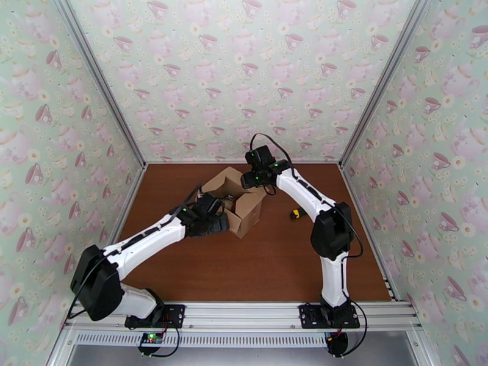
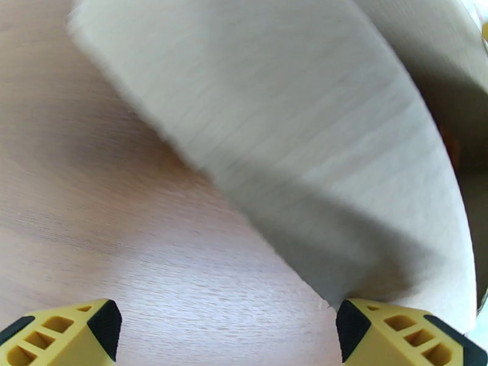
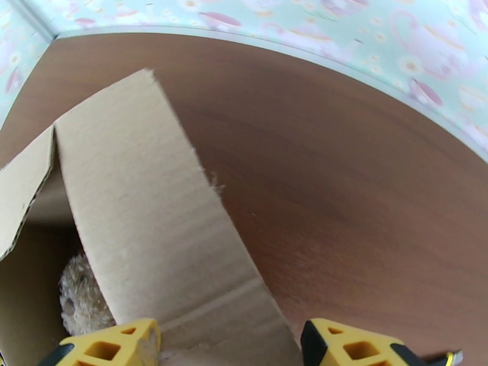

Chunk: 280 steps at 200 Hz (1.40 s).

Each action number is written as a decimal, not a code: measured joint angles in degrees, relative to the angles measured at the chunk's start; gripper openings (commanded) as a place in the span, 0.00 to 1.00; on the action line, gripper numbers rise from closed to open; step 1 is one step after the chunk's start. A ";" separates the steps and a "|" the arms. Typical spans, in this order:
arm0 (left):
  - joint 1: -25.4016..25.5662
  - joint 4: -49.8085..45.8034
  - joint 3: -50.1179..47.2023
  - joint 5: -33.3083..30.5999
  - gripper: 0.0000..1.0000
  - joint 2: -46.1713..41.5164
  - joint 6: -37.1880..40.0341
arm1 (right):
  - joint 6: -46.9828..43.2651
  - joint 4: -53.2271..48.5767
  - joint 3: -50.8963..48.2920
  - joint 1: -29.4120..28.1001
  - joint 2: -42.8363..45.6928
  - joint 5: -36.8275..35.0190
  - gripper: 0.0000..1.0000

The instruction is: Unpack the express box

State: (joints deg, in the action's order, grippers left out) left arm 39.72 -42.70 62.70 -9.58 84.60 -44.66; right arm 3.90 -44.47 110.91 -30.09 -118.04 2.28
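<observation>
The left pincer (image 1: pixel 221 208) is sitting low at the near-left side of the express box (image 1: pixel 247 211), and its jaws are standing as wide as they go. In the left wrist view the two yellow fingertips (image 2: pixel 61 333) are showing far apart at the bottom of the frame. A pale cardboard face of the box (image 2: pixel 305 147) is rising straight ahead of this pincer and leaning over towards its right. That face's lower corner is coming down just at the right-hand fingertip, though the blur is making contact hard to call. Bare wooden table (image 2: pixel 122 239) is lying ahead of the left fingertip.

The right pincer (image 1: pixel 256 183) is hanging over the box's far side, pointing down at the opened top. Its jaws are standing moderately apart, pinching nothing. In its wrist view an upturned flap (image 3: pixel 152 227) is running away from the gap of the pincer (image 3: pixel 229 349), filling most of the space between the fingers. The right-hand finger is sitting just clear of the flap's edge. Left of that flap, just ahead of the left-hand finger, a fuzzy tan plush (image 3: pixel 79 294) is peeking out from inside the box.

On the table, out to the right pincer's right and well apart from the box, a small yellow-and-black object (image 1: pixel 297 213) is lying alone.
</observation>
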 measured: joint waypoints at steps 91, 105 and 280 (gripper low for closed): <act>6.29 0.85 3.96 0.48 1.00 4.20 -0.61 | -5.25 2.08 2.25 1.22 -2.78 8.33 0.75; 6.38 -2.03 5.62 0.44 1.00 3.39 -0.52 | -5.14 2.21 2.05 1.29 -2.58 8.87 0.77; -3.76 -22.27 26.69 -6.88 1.00 -1.33 13.40 | 3.45 5.95 -14.49 -3.26 19.21 -2.73 0.92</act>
State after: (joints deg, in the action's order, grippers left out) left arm 35.97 -64.97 89.38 -16.47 83.26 -31.27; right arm 7.35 -38.52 96.42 -33.34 -98.83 -0.45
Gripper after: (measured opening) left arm 0.998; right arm 0.914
